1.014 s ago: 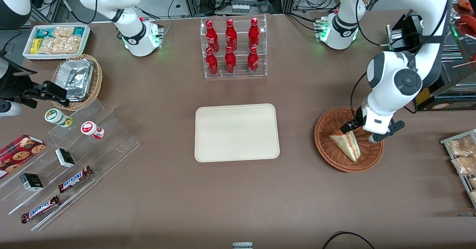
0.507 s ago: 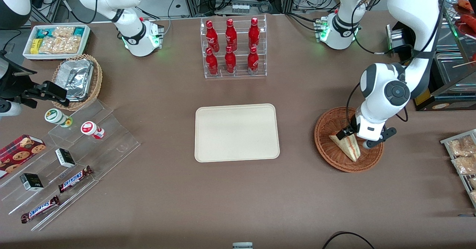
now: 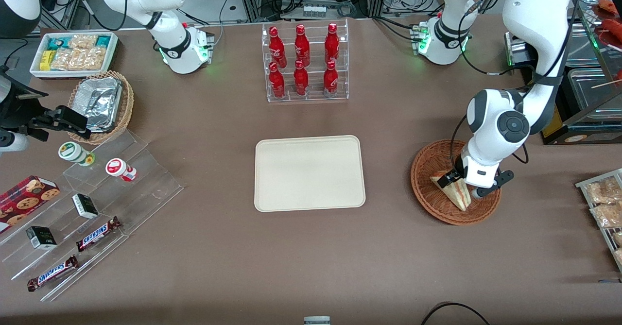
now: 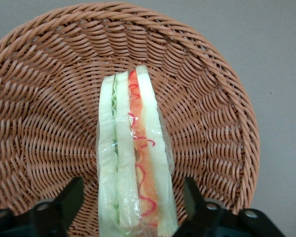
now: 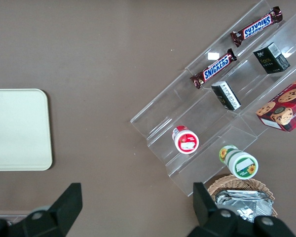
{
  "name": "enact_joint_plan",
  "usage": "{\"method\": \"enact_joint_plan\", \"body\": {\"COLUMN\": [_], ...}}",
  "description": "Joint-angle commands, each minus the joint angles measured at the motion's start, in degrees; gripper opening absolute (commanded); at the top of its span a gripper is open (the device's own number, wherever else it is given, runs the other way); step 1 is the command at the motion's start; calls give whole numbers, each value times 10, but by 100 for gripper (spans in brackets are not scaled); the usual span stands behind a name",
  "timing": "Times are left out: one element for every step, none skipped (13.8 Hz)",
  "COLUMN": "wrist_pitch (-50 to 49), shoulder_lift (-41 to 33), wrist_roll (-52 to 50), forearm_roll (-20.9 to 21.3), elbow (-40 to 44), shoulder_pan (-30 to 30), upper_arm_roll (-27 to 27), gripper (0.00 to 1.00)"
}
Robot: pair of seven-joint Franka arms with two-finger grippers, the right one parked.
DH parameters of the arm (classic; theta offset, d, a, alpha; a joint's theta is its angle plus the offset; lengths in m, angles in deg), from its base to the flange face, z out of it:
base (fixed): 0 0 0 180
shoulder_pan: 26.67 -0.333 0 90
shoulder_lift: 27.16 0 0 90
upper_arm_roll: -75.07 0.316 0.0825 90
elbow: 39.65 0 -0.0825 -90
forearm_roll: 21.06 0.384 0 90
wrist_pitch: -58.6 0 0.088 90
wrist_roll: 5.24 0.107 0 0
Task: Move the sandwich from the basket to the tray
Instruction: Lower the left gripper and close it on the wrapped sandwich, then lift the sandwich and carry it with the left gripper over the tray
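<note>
Over the round reddish-brown wicker basket (image 4: pixel 49 98), left end effector (image 4: pixel 130 210) is spread, fingers straddling the plastic-wrapped triangular sandwich (image 4: pixel 133 163) across its long axis, not yet pinching.

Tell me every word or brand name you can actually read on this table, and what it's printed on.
"SNICKERS": on each of two chocolate bars lying on the clear stepped stand.
Red bottles, black boxes, cookie box, two round lidded tubs: print too small to read.
Sandwich in the basket, with the open tool straddling it: no text. Tray: none.
</note>
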Motion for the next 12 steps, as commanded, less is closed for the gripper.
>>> {"method": "enact_joint_plan", "body": {"wrist_pitch": [3,1,-1,-4,-22,-53,-97,-144,-183,-224,-262,-286], "shoulder_lift": [2,0,-2,-10,-19,-32,-44,-51,-54,-53,-50,-48], "wrist_roll": [-16,-15,-15,-14,-15,-14,-13,-13,-13,-13,-15,-19], "forearm_roll": [15,15,16,18,26,35,43,47,47,47,47,47], "elbow": [9,10,10,10,11,20,36,61,87,119,153,175], "shoulder_pan": [4,4,4,4,4,4,4,4,5,7,14,26], "upper_arm_roll": [4,4,4,3,3,3,3,2,0,-10,-21,-30], "gripper": [21,12,11,12,13,13,13,13,13,13,14,14]}}
